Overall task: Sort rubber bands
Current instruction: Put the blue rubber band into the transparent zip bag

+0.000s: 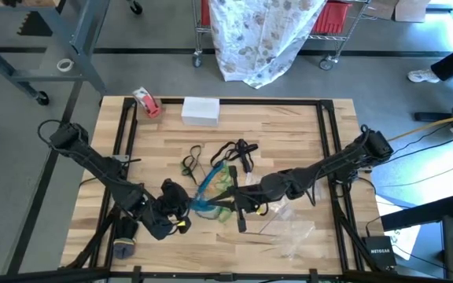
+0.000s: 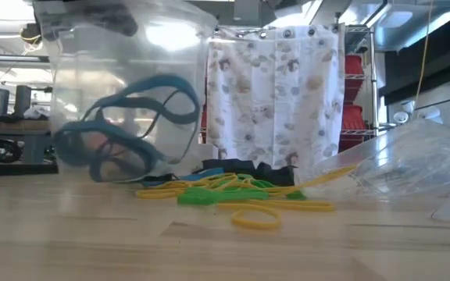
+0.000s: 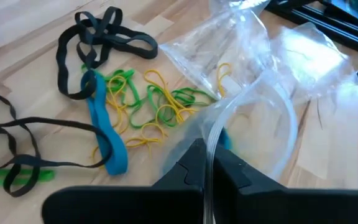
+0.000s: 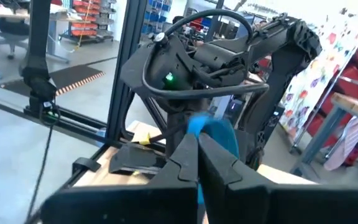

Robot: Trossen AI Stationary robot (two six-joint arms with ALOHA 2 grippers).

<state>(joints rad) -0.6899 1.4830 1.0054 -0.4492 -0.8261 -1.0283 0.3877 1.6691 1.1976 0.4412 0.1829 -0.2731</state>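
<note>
Two robot arms are meeting over the near middle of a wooden table point(image 1: 289, 126), each gripper clamped shut. The left gripper point(image 3: 209, 163) is pinching the rim of a clear plastic bag point(image 3: 272, 124), holding it up off the wood; seen from table height, that bag point(image 2: 123, 86) is carrying a few wide blue bands point(image 2: 131, 129) inside. The right gripper point(image 4: 197, 155) is facing the left arm at close range and is gripping what looks like a blue band point(image 4: 213, 134) between its fingers (how much of it is already in the bag cannot be told). Just beyond the two grippers, toward the table's middle, the unsorted rubber bands point(image 3: 148, 102) are lying in a loose heap: thin yellow and green loops tangled together, one long blue band point(image 3: 107, 134) running alongside, black loops point(image 3: 98, 40) farther out. A second bag point(image 1: 293, 228) is lying flat by the right arm. By this judgement the right gripper sits nearer the heap.
</note>
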